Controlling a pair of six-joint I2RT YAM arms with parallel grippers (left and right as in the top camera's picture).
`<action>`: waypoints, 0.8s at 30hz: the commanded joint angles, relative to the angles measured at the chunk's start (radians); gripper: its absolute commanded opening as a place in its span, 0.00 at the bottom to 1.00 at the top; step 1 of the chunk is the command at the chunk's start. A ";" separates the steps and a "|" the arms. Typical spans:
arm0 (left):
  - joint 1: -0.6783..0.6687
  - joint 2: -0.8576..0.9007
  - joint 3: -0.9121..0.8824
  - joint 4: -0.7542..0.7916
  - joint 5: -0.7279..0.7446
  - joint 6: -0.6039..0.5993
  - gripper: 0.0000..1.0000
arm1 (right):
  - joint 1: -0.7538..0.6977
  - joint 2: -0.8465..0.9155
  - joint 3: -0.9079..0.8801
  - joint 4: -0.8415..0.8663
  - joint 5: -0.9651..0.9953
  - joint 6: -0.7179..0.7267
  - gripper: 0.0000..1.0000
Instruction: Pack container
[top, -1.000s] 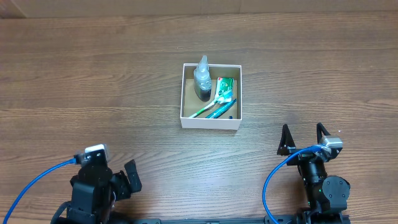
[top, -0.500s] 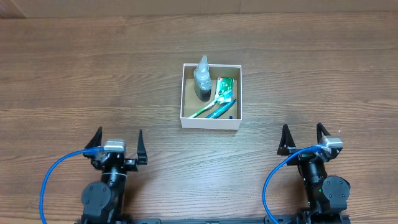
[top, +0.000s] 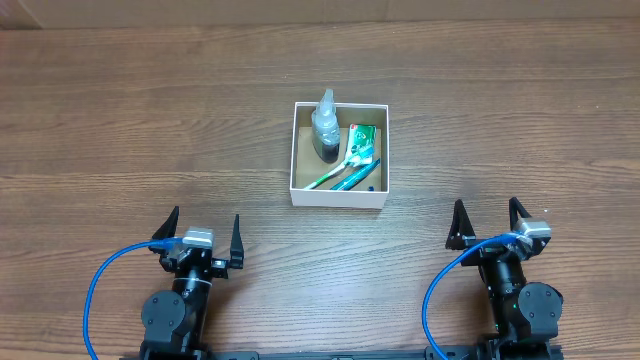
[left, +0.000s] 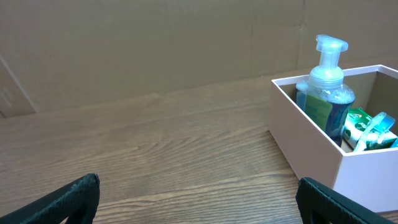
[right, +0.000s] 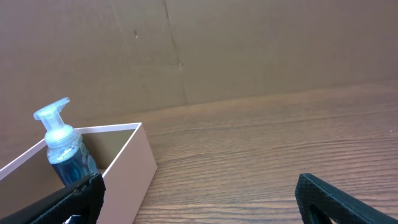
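The container (top: 296, 150) is a small square box with white walls and a brown floor, at the table's middle. In it stand a clear pump bottle (top: 325, 125) with blue liquid, a green packet (top: 362, 143) and toothbrushes (top: 340, 176). The box (left: 311, 146) and bottle (left: 324, 93) show at the right of the left wrist view, and at the left of the right wrist view, box (right: 134, 165) and bottle (right: 62, 146). My left gripper (top: 200, 232) is open and empty at the front left. My right gripper (top: 488, 222) is open and empty at the front right.
The wooden table (top: 120, 120) spreads all round the box. A brown cardboard wall (left: 155, 43) stands behind the table. Blue cables (top: 100, 290) loop from each arm's wrist.
My left arm has come down and forward from the front left corner and now points forward with its fingers spread. The right arm and the box have not moved.
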 joint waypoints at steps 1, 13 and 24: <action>0.008 -0.012 -0.003 0.001 0.026 0.022 1.00 | 0.007 -0.006 -0.010 0.008 0.009 -0.007 1.00; 0.008 -0.012 -0.003 0.001 0.026 0.022 1.00 | 0.007 -0.006 -0.010 0.008 0.009 -0.007 1.00; 0.008 -0.012 -0.003 0.001 0.026 0.022 1.00 | 0.041 -0.006 -0.010 0.008 0.009 -0.007 1.00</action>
